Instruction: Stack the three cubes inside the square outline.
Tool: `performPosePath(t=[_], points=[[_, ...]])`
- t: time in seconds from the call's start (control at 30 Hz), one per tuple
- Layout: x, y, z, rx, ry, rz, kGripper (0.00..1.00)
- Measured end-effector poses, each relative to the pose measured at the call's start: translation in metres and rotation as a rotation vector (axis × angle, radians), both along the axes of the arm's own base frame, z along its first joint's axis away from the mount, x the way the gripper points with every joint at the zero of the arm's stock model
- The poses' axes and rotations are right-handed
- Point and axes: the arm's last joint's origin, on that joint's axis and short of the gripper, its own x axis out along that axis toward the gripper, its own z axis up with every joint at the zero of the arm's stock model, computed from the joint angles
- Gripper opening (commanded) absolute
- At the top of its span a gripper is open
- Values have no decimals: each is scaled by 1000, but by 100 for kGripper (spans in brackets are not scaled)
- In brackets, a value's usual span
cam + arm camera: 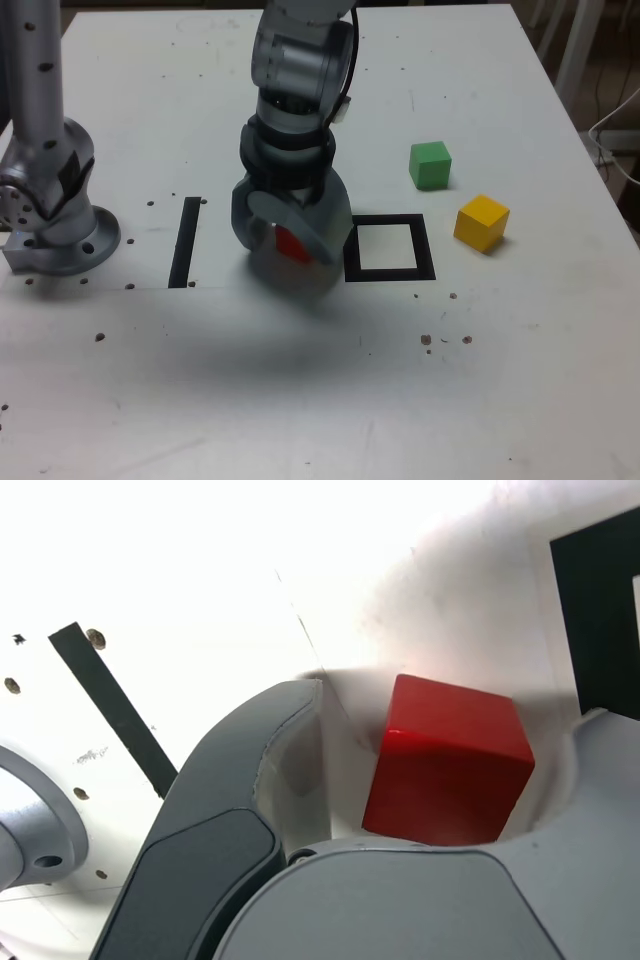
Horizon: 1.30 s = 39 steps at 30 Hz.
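Fingers [420, 810] apart astride red cube [448, 760], not yet clamped; looks light, rigid, smooth-sided, best pinched across opposite flat faces.

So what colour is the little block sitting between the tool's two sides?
Red, clearest in the wrist view.

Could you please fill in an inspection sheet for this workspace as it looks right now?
Surface: white table, small dark specks and holes.
Job's things: red cube between the fingers; green cube and yellow cube on the table, apart; square outline empty.
Clutter: black strip.
Grippers: gripper lowered around the red cube, jaws not visibly clamped.
Cables: a white cable off the table's edge.
Surroundings: arm base at the exterior view's left.
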Motion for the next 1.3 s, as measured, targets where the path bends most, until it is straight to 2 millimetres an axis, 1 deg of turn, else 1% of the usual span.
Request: performPosePath(t=[0.07, 0.2, 0.4, 0.6, 0.93, 1.07, 1.17, 1.3], points=[[0, 0, 1, 5, -1, 5, 61], [0, 0, 3, 7, 5, 5, 59], [0, 0, 8, 6, -1, -5, 46], [1, 1, 10, 8, -16, -13, 40], [2, 0, 11, 4, -26, -23, 25], [4, 0, 13, -1, -35, -22, 22], [8, -1, 20, -8, -59, -22, 22], [17, -3, 39, -22, -84, -13, 22]])
